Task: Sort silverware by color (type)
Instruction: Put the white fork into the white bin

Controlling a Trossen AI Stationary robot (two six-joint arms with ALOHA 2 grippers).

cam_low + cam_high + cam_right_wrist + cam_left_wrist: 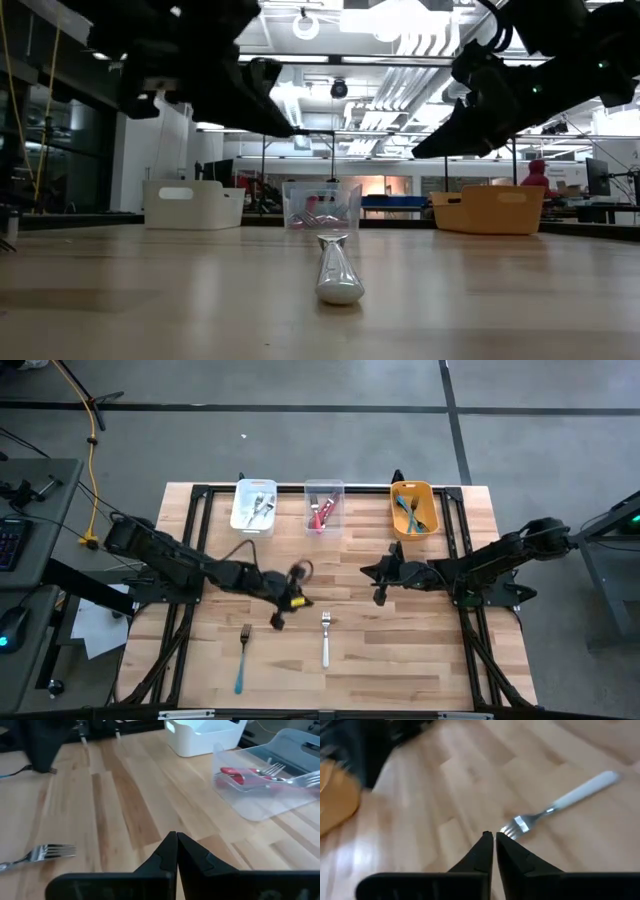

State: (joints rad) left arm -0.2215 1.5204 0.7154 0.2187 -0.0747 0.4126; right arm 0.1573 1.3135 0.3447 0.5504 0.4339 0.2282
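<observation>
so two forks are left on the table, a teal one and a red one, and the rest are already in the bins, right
Not quite. Two forks are left on the table, but they are the teal-handled fork and a white-handled fork, not a red one. The high view shows it: the red forks already lie in the clear bin. The rest stands.

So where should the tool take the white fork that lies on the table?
Grip the white fork across its slim handle near the middle, coming straight down from above. It lies flat, lengthwise toward the bins, with bare table on both sides, so the fingers can close across its narrow width.
</observation>
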